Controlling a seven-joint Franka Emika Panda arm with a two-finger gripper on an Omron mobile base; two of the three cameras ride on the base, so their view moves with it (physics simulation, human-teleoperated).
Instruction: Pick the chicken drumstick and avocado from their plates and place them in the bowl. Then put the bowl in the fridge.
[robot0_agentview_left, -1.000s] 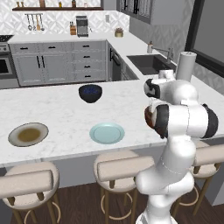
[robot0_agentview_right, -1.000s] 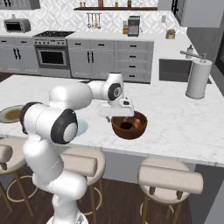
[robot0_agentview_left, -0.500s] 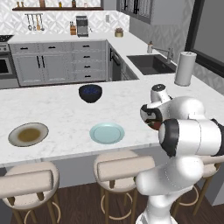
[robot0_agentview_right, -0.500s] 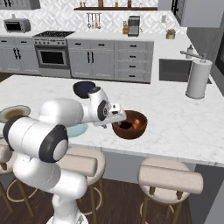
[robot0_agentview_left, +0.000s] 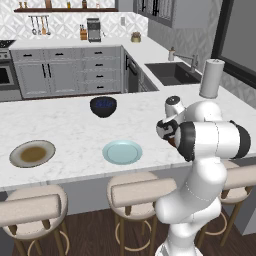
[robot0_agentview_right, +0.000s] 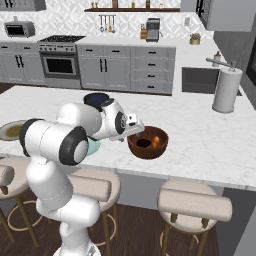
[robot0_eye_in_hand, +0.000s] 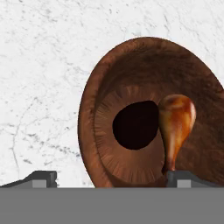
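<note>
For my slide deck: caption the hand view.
Open fingers at the bowl rim, drumstick and avocado inside.

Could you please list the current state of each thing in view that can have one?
Gripper: open, empty, at the bowl's rim.
Bowl: upright on the counter, holding both foods.
Drumstick: in the bowl, leaning on its inner wall.
Avocado: in the bowl, at the bottom.
Tan plate: empty.
Blue-green plate: empty.
Dark bowl: upright on the counter.
</note>
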